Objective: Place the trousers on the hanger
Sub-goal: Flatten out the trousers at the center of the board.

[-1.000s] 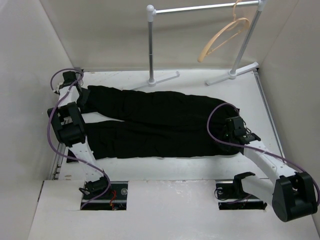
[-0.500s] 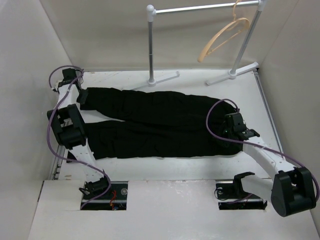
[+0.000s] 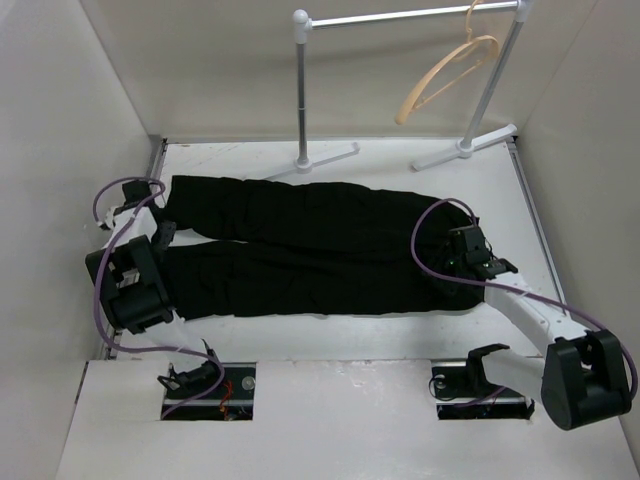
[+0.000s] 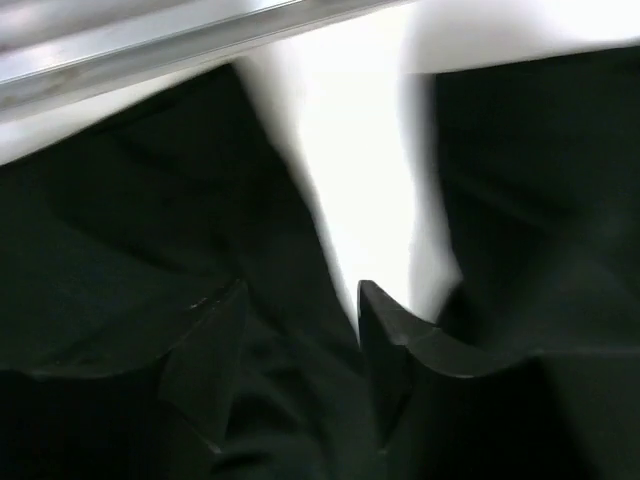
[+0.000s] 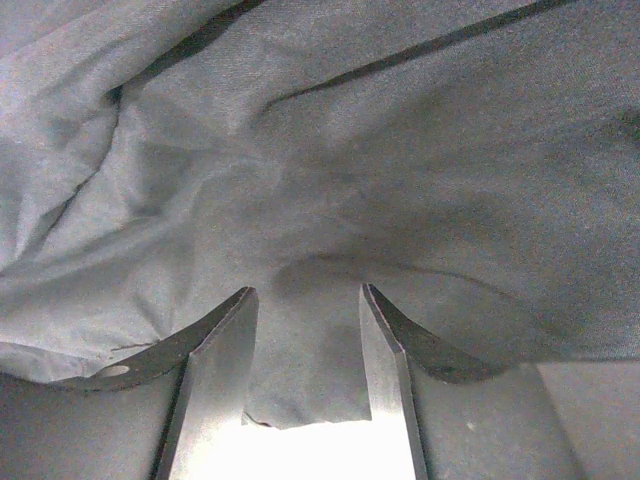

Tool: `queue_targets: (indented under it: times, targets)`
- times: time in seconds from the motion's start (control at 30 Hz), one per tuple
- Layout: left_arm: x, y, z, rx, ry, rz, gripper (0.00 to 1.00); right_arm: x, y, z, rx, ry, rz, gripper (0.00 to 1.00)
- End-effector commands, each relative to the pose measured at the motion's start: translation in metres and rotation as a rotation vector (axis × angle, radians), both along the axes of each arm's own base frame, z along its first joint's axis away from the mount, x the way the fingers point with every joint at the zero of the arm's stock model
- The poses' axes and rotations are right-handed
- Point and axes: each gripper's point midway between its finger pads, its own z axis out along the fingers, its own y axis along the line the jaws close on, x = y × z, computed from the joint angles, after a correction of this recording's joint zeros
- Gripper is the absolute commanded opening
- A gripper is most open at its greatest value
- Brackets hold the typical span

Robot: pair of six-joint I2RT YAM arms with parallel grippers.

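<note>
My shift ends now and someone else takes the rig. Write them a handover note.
Hands: left hand open, low over the leg ends of the plain black soft-fabric trousers; right hand open, at their waist end.
Things: trousers lie flat on the white table; the thin tan wooden hanger hangs on the silver metal rail behind.
Done: nothing hung yet.
Left: grip the trousers, lift them, drape them over the hanger.

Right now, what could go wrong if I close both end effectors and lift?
The left end effector sits by the gap between the legs of the trousers, so it may catch only one. The right end effector has just a fabric edge between open jaws; that could slip. Trailing legs may snag the rail holding the hanger.
</note>
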Motion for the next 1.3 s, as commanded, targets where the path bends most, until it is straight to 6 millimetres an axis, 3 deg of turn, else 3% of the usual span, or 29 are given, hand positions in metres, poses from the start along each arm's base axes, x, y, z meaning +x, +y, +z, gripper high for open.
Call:
queue_targets:
  times: [0.0, 0.13, 0.2, 0.27, 0.37, 0.47, 0.57, 0.63, 0.73, 0.83, 0.97, 1.1, 1.27]
  targets:
    - [0.004, 0.014, 0.012, 0.014, -0.065, 0.015, 0.51, 0.015, 0.007, 0.019, 0.025, -0.091, 0.019, 0.52]
    - [0.031, 0.019, 0.047, 0.023, -0.188, -0.013, 0.55, 0.013, 0.008, 0.017, 0.029, -0.085, 0.015, 0.52]
    - [0.042, 0.020, 0.064, 0.032, -0.229, -0.023, 0.53, 0.012, 0.009, 0.015, 0.032, -0.080, 0.015, 0.43]
    - [0.050, 0.018, 0.087, 0.069, -0.283, -0.030, 0.49, 0.013, 0.010, 0.019, 0.031, -0.085, 0.019, 0.25]
    - [0.055, 0.015, 0.117, 0.138, -0.354, -0.031, 0.48, 0.024, 0.008, 0.037, 0.037, -0.127, 0.010, 0.14]
    - [0.075, 0.007, 0.128, 0.169, -0.379, -0.066, 0.50, 0.052, 0.000, 0.070, 0.044, -0.208, -0.024, 0.13]
    - [0.119, -0.016, 0.116, 0.108, -0.358, -0.163, 0.51, 0.088, -0.014, 0.096, 0.020, -0.259, -0.078, 0.14]
    - [0.138, -0.032, 0.103, 0.079, -0.336, -0.203, 0.51, 0.112, -0.031, 0.108, 0.005, -0.280, -0.138, 0.15]
    - [0.150, -0.043, 0.067, 0.043, -0.284, -0.208, 0.51, 0.148, -0.069, 0.115, -0.044, -0.299, -0.242, 0.26]
    - [0.145, -0.042, 0.024, 0.027, -0.201, -0.190, 0.50, 0.178, -0.127, 0.100, -0.160, -0.257, -0.339, 0.46]
    - [0.120, -0.028, -0.017, 0.002, -0.126, -0.123, 0.50, 0.196, -0.178, 0.057, -0.260, -0.128, -0.392, 0.57]
    - [0.098, -0.012, -0.034, 0.014, -0.099, -0.049, 0.50, 0.198, -0.189, 0.025, -0.288, -0.034, -0.380, 0.58]
    - [0.080, 0.004, -0.048, 0.009, -0.082, -0.004, 0.50, 0.204, -0.190, 0.011, -0.300, 0.003, -0.364, 0.58]
